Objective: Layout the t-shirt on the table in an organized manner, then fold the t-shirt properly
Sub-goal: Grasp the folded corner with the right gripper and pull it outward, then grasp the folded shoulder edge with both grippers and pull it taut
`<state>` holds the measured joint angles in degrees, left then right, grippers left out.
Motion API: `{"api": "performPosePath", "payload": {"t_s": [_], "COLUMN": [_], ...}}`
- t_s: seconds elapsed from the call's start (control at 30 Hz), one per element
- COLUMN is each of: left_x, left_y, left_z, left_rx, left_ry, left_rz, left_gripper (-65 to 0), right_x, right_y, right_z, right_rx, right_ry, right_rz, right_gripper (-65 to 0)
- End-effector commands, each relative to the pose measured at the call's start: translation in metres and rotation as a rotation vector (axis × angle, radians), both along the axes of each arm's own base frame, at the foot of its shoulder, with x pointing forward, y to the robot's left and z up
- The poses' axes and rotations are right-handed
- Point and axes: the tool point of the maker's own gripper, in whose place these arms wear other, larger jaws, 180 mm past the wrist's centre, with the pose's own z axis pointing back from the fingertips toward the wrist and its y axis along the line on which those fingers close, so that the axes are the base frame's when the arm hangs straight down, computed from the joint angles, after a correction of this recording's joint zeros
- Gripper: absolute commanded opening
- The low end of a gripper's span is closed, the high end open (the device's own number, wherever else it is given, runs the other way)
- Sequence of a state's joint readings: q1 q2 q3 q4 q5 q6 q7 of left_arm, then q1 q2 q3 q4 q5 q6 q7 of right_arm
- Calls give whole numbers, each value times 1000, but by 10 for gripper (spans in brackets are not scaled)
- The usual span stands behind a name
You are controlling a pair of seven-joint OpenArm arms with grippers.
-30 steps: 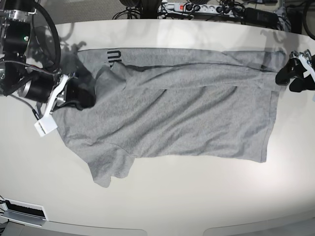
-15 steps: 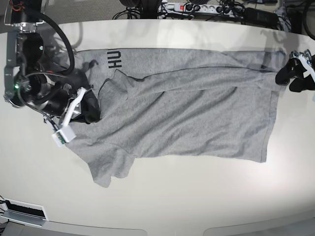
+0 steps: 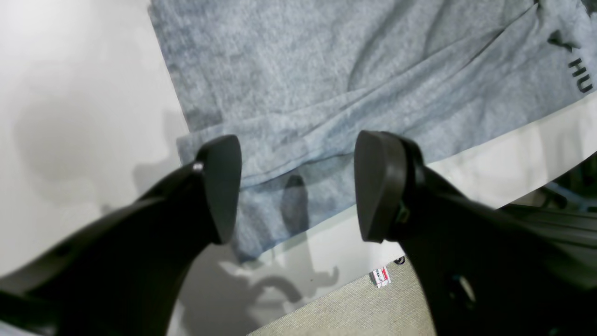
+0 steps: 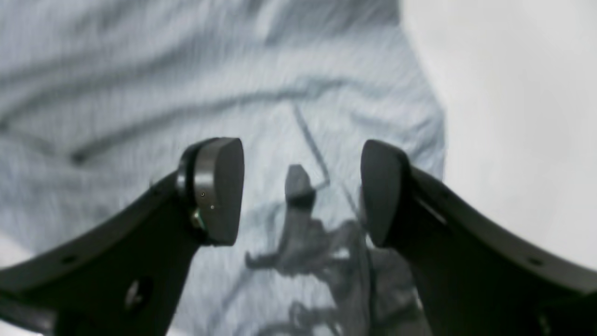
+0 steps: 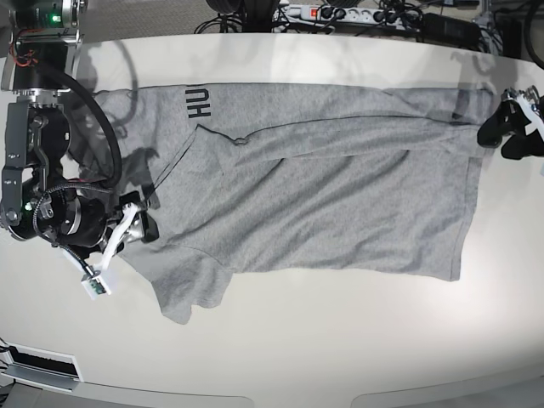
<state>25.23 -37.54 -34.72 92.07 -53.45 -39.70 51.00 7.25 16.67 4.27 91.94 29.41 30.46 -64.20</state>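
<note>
The heather-grey t-shirt lies spread lengthwise across the off-white table, with black lettering at its far left and one sleeve pointing toward the front. A long fold runs along its far side. My right gripper hovers at the shirt's left edge, open; in the right wrist view its fingers stand wide apart over blurred cloth. My left gripper is at the far right corner, open above the hem, holding nothing.
A power strip and cables lie beyond the table's back edge. Carpet floor shows past the table edge in the left wrist view. A white bracket is fixed to the right arm.
The right gripper let go of the cloth, opened, and moved toward the front along the shirt's left edge. The shirt's upper left part now lies flatter, showing more lettering. The left arm stayed put.
</note>
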Motion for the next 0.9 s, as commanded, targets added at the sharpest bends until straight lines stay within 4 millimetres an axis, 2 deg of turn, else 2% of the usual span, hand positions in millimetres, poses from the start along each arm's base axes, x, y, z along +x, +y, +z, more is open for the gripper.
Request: {"api": "performPosePath", "payload": {"t_s": [0.0, 0.2, 0.37, 0.47, 0.57, 0.63, 0.67, 0.7, 0.77, 0.8, 0.87], "left_x": [8, 7, 7, 9, 12, 15, 15, 16, 18, 18, 17], "left_y": [3, 11, 12, 20, 22, 20, 18, 12, 2, 1, 0], "left_z": [13, 8, 7, 6, 7, 9, 10, 13, 17, 17, 16], "left_rx": [9, 57, 66, 87, 79, 64, 55, 35, 10, 4, 6], "left_ry": [-40, -22, -19, -17, -25, -42, -47, -62, -83, -86, -82], "left_rz": [-14, 3, 3, 47, 74, 79, 73, 43, -5, -3, -9], "left_gripper": [-262, -262, -262, -262, -262, -278, -334, -424, -650, -650, -650], "right_x": [2, -44, -79, -101, -119, -126, -128, -127, -124, -122, -120], "right_y": [-6, -42, -71, -86, -89, -76, -66, -57, -45, -41, -37], "right_z": [7, -23, -31, -35, -38, -35, -32, -28, -26, -26, -31], "right_rx": [-13, -56, -3, 33, 81, 160, 213, 270, 324, 331, 318], "right_ry": [-23, 89, 136, 155, 171, 163, 154, 145, 132, 128, 127], "right_rz": [13, -13, -72, -117, -135, -98, -82, -83, -85, -87, -92], "right_gripper": [-248, -248, -248, -248, -248, -253, -288, -351, -542, -641, -650]}}
